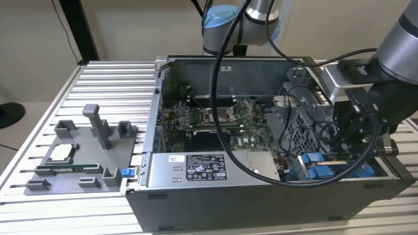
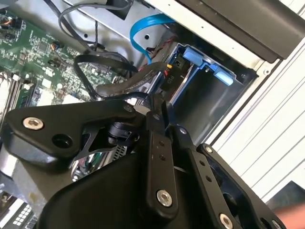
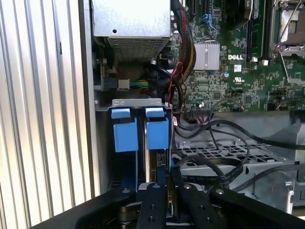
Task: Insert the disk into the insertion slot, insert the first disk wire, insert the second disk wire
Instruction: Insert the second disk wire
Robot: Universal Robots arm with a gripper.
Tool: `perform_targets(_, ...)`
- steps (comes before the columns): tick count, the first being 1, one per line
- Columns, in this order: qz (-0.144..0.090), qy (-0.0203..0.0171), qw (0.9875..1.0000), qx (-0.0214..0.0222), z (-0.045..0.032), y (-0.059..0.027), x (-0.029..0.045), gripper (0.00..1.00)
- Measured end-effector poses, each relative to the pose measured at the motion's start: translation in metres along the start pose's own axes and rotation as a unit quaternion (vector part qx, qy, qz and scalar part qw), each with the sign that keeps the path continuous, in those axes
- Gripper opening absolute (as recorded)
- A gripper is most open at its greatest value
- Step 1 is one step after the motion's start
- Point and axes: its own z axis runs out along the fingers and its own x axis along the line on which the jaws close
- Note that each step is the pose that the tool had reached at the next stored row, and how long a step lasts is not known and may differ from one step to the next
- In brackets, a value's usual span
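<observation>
The pincer [image 3: 162, 191] is down at the slot [image 3: 140, 143] by the blue rails, fingers pressed nearly together, gripping a black wire [image 3: 224, 164]

We see the gripper [image 3: 164, 191] low in the case corner, hemmed between the case wall [image 3: 88, 119] and the perforated cage [image 3: 224, 155]. Black cables [image 3: 224, 167] loop just beside it, over the cage. The insertion slot [image 3: 140, 131] lies right ahead, its blue tabs [image 3: 157, 131] close together. Out on the bench [image 1: 111, 83], bare slats lie around the grey fixture [image 1: 85, 156].
</observation>
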Motion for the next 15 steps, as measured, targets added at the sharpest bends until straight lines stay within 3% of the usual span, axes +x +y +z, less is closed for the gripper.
perform_targets(6,0.001,0.0003,1.0,-0.0042,0.003,0.0001,0.0004,0.0)
perform_targets(15,0.001,0.0003,1.0,-0.0046,0.0053,-0.0015,0.0005,0.0)
